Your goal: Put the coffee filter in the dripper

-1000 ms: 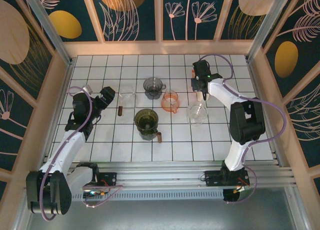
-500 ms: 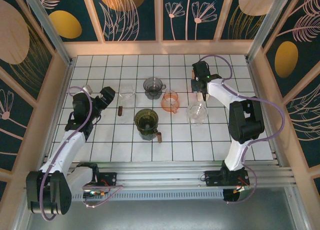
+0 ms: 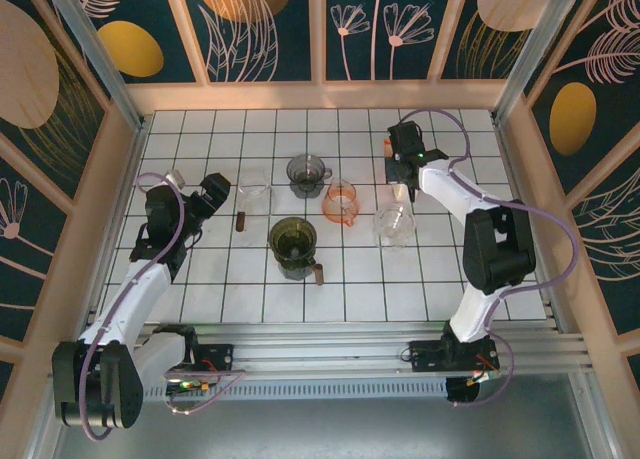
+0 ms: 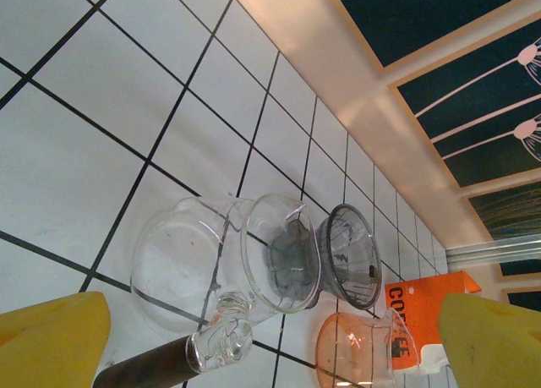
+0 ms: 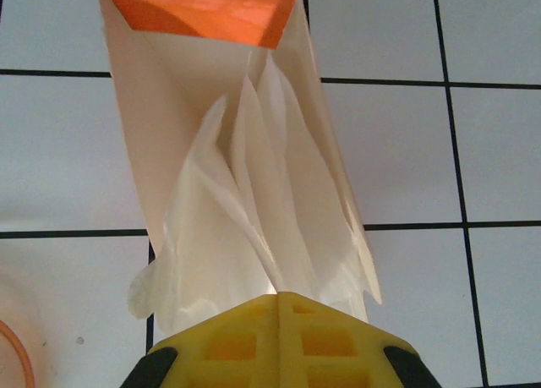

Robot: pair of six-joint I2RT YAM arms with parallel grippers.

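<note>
The paper filters fan out of the open mouth of an orange-ended box on the white tiles, far right of the table. Their near edges are pinched between the closed fingers of the right gripper. Bare tiles lie either side of the box and behind it toward the back wall. A clear dripper and an orange dripper sit just nearer. The right arm reaches far out. The left gripper, jaws wide and empty, hovers beside a glass dripper.

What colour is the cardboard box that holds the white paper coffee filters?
Orange with dark lettering; the cardboard box shows best in the left wrist view.
</note>
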